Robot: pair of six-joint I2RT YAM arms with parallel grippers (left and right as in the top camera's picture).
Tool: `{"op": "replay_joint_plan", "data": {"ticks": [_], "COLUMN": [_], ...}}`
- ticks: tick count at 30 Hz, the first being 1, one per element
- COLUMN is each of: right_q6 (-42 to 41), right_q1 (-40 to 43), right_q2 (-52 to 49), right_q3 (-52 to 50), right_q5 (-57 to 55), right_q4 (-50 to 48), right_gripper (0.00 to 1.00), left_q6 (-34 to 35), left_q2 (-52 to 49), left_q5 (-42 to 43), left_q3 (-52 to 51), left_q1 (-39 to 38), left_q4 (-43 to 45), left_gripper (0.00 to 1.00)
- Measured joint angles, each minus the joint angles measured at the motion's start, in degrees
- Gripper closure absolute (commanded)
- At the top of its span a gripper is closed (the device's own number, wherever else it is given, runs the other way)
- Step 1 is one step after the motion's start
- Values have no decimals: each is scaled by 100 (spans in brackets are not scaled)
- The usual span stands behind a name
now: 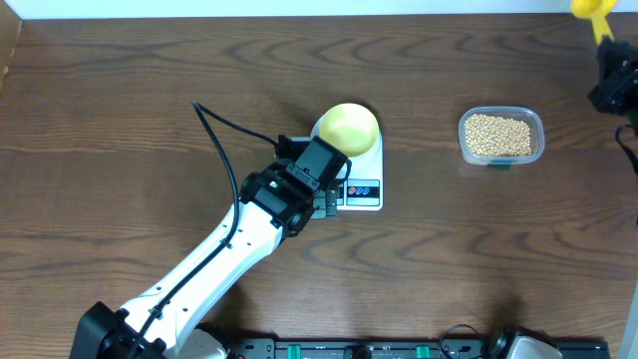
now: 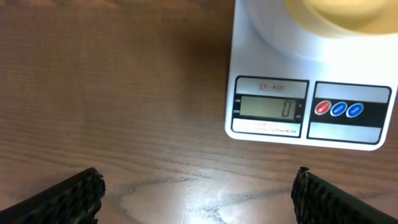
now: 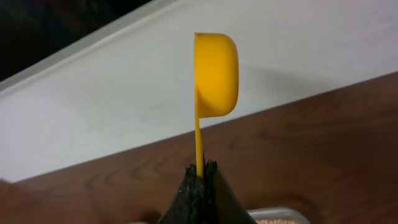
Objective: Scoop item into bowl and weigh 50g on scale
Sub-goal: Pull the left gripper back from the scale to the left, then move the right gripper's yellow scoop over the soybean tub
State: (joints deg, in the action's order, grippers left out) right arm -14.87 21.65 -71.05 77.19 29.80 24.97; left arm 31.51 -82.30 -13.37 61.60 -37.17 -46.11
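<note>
On the wooden table (image 1: 120,120) the bowl (image 1: 348,128) sat on the scale (image 1: 365,191), seemingly empty — display zero. Left gripper (image 2: 199,186) gaped just before it; right gripper (image 3: 200,173) pinched the scoop (image 3: 216,74) by its thin handle, away from the beans (image 1: 498,136) — it could twist and spill.

- Overhead, centre: the left arm (image 1: 239,234) covers the lower left corner of the scale (image 1: 367,160), display included.
- Overhead, upper right corner: the frame edge cuts the scoop (image 1: 595,12) to a yellow sliver and crops the right gripper (image 1: 610,55).
- Left wrist view, top right: the bowl (image 2: 348,15) is blurred and cut off by the top edge.
- Right wrist view, bottom edge: only the rim of the tub (image 3: 280,213) and a strip of beans (image 3: 280,220) show; the scoop handle's lower end is buried between the fingers (image 3: 186,199).
</note>
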Motion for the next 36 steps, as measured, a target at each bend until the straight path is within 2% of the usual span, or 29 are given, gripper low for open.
{"op": "replay_joint_plan", "data": {"ticks": [3, 7, 13, 17, 21, 24, 30, 36], "right_q6": [4, 4, 4, 4, 4, 26, 90, 90], "right_q1": [0, 0, 0, 0, 0, 0, 0, 0], "right_q2": [-7, -9, -9, -9, -9, -9, -9, -9], "right_q3": [0, 0, 0, 0, 0, 0, 0, 0], "right_q5": [109, 177, 195, 197, 197, 197, 197, 197], "right_q4": [186, 313, 317, 315, 315, 315, 313, 315], "right_gripper": [99, 99, 99, 99, 99, 99, 99, 99], "left_q6": [-92, -1086, -2618, -3134, -3462, -3563, -3558, -3281], "left_q2": [0, 2, 494, 1169, 1027, 634, 179, 114], "left_q5": [153, 885, 2409, 2817, 3576, 3639, 2898, 2212], "left_q3": [0, 0, -13, -13, -13, -13, -13, -13], "left_q1": [2, 380, 2135, 2846, 2551, 2124, 1423, 1104], "left_q4": [-96, -175, -304, -380, -369, -321, -87, 76], "left_gripper": [2, 2, 2, 2, 2, 2, 2, 2]}}
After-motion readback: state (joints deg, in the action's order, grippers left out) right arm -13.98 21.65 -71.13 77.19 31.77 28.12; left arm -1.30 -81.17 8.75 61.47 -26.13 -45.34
